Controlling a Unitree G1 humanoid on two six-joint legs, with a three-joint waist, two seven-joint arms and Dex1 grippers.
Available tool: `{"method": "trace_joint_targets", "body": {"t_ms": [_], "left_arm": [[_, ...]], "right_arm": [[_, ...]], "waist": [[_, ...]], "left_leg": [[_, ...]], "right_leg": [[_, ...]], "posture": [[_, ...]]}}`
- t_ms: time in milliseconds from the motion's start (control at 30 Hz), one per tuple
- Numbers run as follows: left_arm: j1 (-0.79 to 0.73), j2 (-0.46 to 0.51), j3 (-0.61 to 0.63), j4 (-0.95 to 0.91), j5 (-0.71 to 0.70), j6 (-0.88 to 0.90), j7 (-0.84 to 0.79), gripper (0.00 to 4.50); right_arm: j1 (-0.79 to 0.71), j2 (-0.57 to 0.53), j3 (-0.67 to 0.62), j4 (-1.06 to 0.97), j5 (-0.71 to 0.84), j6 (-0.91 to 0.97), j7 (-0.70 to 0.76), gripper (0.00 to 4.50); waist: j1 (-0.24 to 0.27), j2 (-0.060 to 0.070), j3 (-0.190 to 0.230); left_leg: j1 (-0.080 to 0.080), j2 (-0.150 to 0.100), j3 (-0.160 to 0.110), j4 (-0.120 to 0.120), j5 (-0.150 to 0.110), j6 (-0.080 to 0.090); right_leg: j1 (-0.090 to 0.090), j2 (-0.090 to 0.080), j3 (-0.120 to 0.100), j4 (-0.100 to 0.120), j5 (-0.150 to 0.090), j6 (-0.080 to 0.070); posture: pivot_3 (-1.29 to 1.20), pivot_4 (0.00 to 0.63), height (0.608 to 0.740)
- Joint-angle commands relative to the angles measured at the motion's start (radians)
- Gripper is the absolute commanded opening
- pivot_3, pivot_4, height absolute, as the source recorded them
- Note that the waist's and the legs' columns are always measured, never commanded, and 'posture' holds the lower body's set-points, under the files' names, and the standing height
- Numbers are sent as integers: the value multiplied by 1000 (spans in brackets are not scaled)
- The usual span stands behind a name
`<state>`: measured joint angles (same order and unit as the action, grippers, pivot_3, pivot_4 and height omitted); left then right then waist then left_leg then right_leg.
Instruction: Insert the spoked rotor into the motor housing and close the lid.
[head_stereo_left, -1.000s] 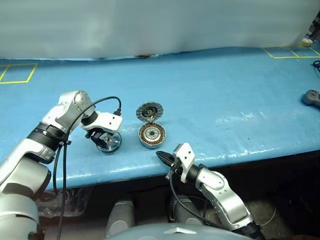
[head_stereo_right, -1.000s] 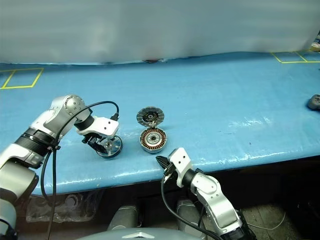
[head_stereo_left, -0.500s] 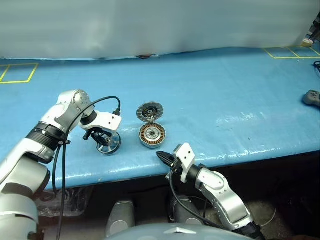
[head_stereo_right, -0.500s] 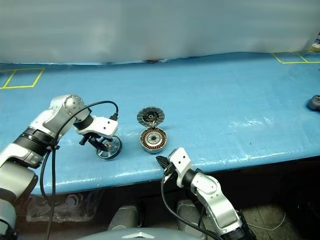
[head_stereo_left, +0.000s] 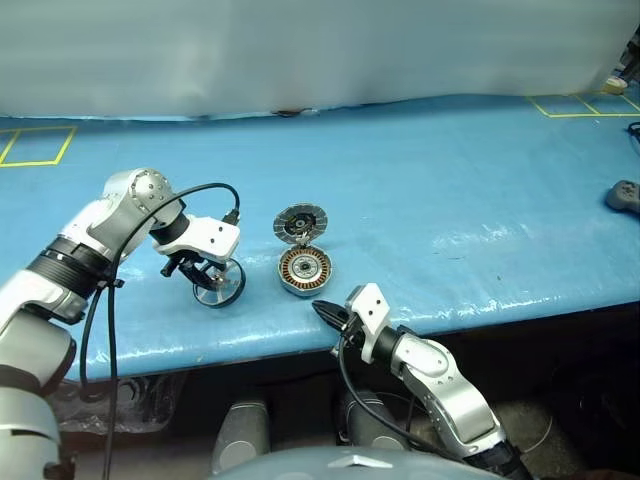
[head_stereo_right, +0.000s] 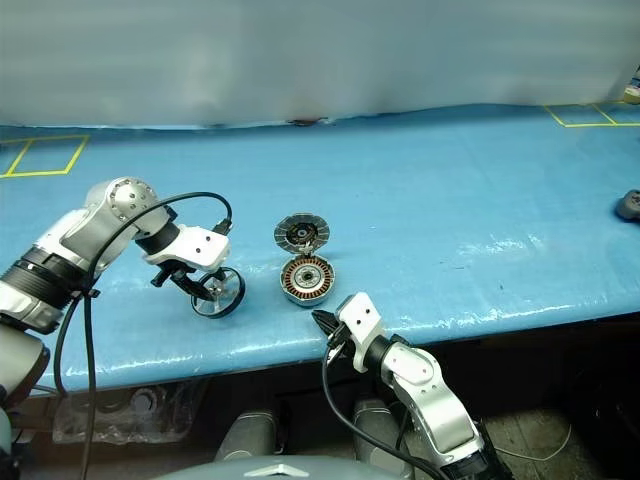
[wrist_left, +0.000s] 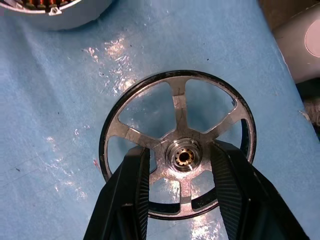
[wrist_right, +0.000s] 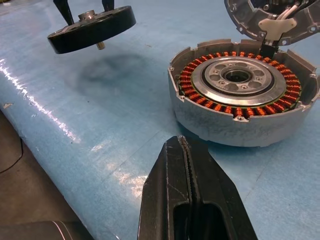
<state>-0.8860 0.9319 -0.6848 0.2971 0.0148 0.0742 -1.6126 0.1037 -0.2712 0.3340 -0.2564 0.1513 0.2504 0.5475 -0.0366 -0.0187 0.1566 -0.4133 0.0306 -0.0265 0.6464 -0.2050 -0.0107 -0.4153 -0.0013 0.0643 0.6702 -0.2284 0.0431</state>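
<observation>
My left gripper (head_stereo_left: 205, 272) points down and is shut on the hub of the spoked rotor (head_stereo_left: 220, 284), a small silver wheel with a dark rim. In the left wrist view its fingers (wrist_left: 131, 175) pinch the hub of the rotor (wrist_left: 179, 106) from both sides. The rotor (wrist_right: 92, 29) hangs clear of the blue table with its shadow beneath. Just to its right sits the motor housing (head_stereo_left: 304, 270), copper windings (wrist_right: 210, 57) showing. The lid (head_stereo_left: 299, 223) stands open, tilted up at the housing's far edge. My right gripper (head_stereo_left: 322, 311) is shut and empty at the table's front edge, near the housing.
The blue table (head_stereo_left: 450, 180) ends in a front edge close to both grippers. A grey object (head_stereo_left: 623, 194) lies at the far right. Yellow tape squares (head_stereo_left: 35, 147) mark the back corners. A black cable (head_stereo_left: 200, 200) loops over my left wrist.
My left gripper has risen slightly with the rotor, lifting it off the table and tilting it. The right gripper, housing and lid have not moved.
</observation>
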Motion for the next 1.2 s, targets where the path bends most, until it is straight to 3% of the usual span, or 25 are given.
{"method": "trace_joint_targets", "body": {"t_ms": [33, 500, 800, 1200], "left_arm": [[-36, 17, 11, -63, -74, 24, -2, 1532], [44, -199, 253, -158, -146, 121, 136, 1532], [129, -311, 311, -157, -140, 115, 283, 1532], [221, -368, 348, -116, -135, 87, 382, 1532]], "right_arm": [[-6, -8, -28, -36, 18, -7, 8, 0], [-2, -24, -81, -18, 30, -38, -1, 0], [12, 26, -116, 2, 72, -100, 3, 0], [39, 62, -142, 52, 115, -161, 20, 0]], "waist": [[0, 0, 0], [-2, 0, 0], [0, 0, 0], [0, 0, 0]], "left_leg": [[0, 0, 0, 0, 0, 0], [1, 0, 0, 0, 0, 0], [1, 0, 0, 0, 0, 0], [1, 0, 0, 0, 0, 0]], "right_leg": [[0, 0, 0, 0, 0, 0], [0, 1, 1, 0, 0, 0], [1, 1, 1, 0, 0, 1], [1, 1, 2, 0, 1, 1]], "posture": [[0, 150, 740], [0, 150, 740], [0, 150, 740], [0, 150, 740]]}}
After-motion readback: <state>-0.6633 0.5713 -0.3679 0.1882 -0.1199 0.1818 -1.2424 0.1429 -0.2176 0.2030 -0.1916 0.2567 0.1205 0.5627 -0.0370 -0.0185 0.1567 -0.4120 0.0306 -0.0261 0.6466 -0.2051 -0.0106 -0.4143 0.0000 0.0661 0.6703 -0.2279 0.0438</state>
